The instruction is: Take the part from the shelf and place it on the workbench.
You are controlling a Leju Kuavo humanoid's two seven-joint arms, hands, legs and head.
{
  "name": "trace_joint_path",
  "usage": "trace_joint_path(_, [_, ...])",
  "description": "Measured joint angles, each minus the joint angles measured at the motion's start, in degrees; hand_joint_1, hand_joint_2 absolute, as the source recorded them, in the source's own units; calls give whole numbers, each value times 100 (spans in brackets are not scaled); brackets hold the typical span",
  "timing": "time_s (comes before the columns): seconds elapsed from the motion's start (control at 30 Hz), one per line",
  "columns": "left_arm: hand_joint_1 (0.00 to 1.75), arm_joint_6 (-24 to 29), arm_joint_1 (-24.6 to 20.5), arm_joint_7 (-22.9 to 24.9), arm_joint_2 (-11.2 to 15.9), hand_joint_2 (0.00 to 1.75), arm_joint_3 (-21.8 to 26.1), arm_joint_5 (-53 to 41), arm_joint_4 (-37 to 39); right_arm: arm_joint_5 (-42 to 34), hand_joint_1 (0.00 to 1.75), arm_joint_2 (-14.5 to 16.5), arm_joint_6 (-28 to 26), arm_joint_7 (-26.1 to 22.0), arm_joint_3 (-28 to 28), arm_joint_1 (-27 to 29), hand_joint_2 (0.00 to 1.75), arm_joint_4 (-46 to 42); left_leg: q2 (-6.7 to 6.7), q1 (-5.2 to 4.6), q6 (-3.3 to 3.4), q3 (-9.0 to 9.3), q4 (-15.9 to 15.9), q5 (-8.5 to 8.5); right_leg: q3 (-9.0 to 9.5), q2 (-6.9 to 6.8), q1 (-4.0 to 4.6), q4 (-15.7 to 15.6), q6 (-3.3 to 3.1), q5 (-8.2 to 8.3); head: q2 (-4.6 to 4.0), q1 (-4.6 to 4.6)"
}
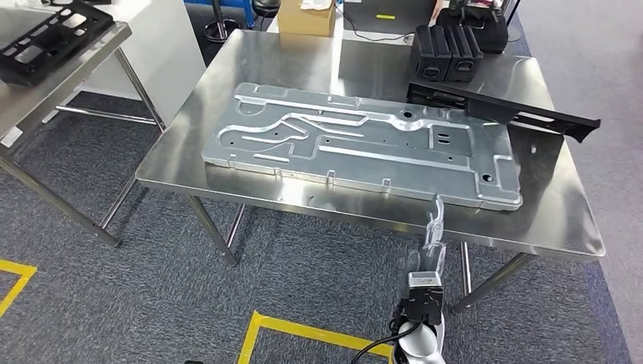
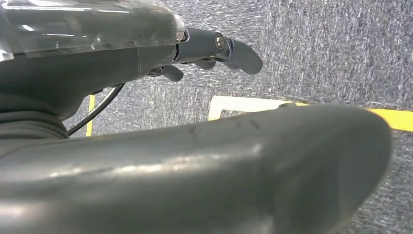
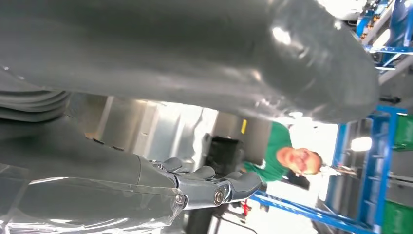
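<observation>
The part, a large silver stamped metal panel (image 1: 364,144), lies flat on the steel workbench (image 1: 561,220), reaching close to its near edge. My right hand (image 1: 433,241) is raised from below at the bench's front edge, its fingertips up by the panel's near right edge. In the right wrist view this hand (image 3: 209,185) has its fingers stretched out and its thumb well apart, with shiny metal (image 3: 146,126) behind them; nothing sits in its grasp. My left hand (image 2: 214,48) hangs over the grey carpet, fingers loose and holding nothing.
A long black plastic part (image 1: 500,110) and black blocks (image 1: 447,53) lie at the bench's far right, a cardboard box (image 1: 307,17) behind. A second table with a black tray (image 1: 53,38) stands left. Yellow floor tape (image 1: 303,330) is below. A person in green (image 3: 280,146) stands beyond, near blue racks (image 3: 384,165).
</observation>
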Motion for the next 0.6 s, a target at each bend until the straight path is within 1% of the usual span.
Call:
trace_joint_path(0.03, [0, 1, 5, 0, 13, 0, -11, -2, 0, -77, 0, -1, 78, 7, 14, -3, 0, 57, -5, 9, -26, -72, 184, -184, -39, -5, -13, -12, -29, 45, 1, -12])
trace_joint_path(0.07, [0, 1, 7, 0, 23, 0, -22, -5, 0, -164, 0, -4, 166, 14, 25, -6, 0, 126, -10, 25, -52, -176, 478, -431, -93, -9, -15, -13, -50, 87, 1, -23])
trace_joint_path(0.1, [0, 1, 9, 0, 29, 0, -32, -10, 0, -255, 0, -9, 257, 20, 29, -6, 0, 206, -10, 35, -79, -305, 867, -700, -159, -11, -14, -10, -65, 133, 1, -35])
trace_joint_path(0.13, [0, 1, 10, 0, 34, 0, -41, -16, 0, -333, 0, -15, 337, 23, 30, -5, 0, 289, -10, 47, -101, -408, 1238, -892, -225, -12, -12, -4, -63, 178, 1, -38])
trace_joint_path(0.17, [0, 1, 10, -1, 38, 0, -48, -21, 0, -400, 0, -23, 404, 24, 29, -5, 0, 373, -10, 58, -118, -445, 1484, -977, -292, -13, -11, 3, -57, 224, 1, -37])
trace_joint_path(0.2, [0, 1, 10, 0, 41, 0, -54, -31, 0, -452, 0, -31, 453, 23, 27, -5, 0, 451, -9, 67, -129, -381, 1531, -947, -354, -13, -12, 12, -46, 266, 0, -38])
trace_joint_path(0.23, [0, 1, 9, 0, 46, 0, -57, -40, 0, -491, 0, -37, 489, 23, 23, -6, 0, 517, -9, 76, -131, -193, 1327, -822, -408, -12, -15, 23, -32, 302, 0, -38])
trace_joint_path(0.27, [0, 1, 6, -1, 53, 0, -59, -49, 0, -521, 0, -42, 518, 23, 19, -10, 0, 573, -9, 82, -126, 90, 939, -671, -453, -10, -17, 37, -13, 334, 0, -38])
trace_joint_path(0.3, [0, 0, -1, 0, 59, 0, -61, -57, 0, -549, 0, -45, 543, 27, 12, -16, 0, 620, -12, 81, -109, 399, 475, -588, -493, -8, -13, 53, 13, 363, 0, -39])
trace_joint_path(0.33, [0, -1, -6, 0, 63, 0, -62, -61, 0, -579, 0, -46, 571, 37, 3, -26, 0, 664, -18, 69, -75, 627, 119, -523, -515, -6, -10, 63, 44, 394, 0, -35])
trace_joint_path(0.37, [0, -1, -9, 0, 64, 0, -63, -62, 0, -613, 0, -46, 608, 54, -12, -44, 0, 717, -24, 56, -38, 756, -112, -510, -528, -5, -6, 71, 78, 424, 0, -33])
trace_joint_path(0.4, [0, -2, -10, 0, 64, 0, -64, -63, 0, -650, 0, -46, 653, 74, -33, -69, 0, 781, -30, 38, 4, 783, -197, -519, -536, -5, -4, 68, 114, 459, 0, -33])
trace_joint_path(0.47, [0, -2, -7, -2, 64, 0, -64, -65, 0, -728, 0, -49, 749, 109, -102, -119, 0, 936, -22, 40, 97, 719, -217, -446, -551, 0, -9, 61, 190, 510, 0, -33])
trace_joint_path(0.5, [0, -2, -8, -1, 64, 0, -64, -68, 0, -774, 0, -52, 799, 119, -154, -145, 0, 1031, -12, 48, 155, 690, -235, -394, -591, 3, -13, 116, 221, 442, 0, -31])
trace_joint_path(0.53, [0, -2, -10, -1, 64, 0, -65, -72, 0, -830, 0, -56, 852, 124, -219, -175, 0, 1142, -1, 59, 209, 648, -260, -330, -666, 6, -16, 277, 246, 274, 0, -24])
trace_joint_path(0.57, [0, -2, -12, 0, 65, 0, -66, -75, 0, -890, 0, -63, 904, 129, -288, -210, 0, 1265, 10, 63, 247, 596, -275, -269, -771, 8, -25, 540, 263, 36, 0, -17])
trace_joint_path(0.6, [0, -2, -11, 2, 66, 0, -66, -79, 0, -958, 0, -70, 955, 134, -363, -246, 0, 1407, 12, 53, 272, 531, -276, -213, -906, 8, -28, 916, 277, -247, 0, -13])
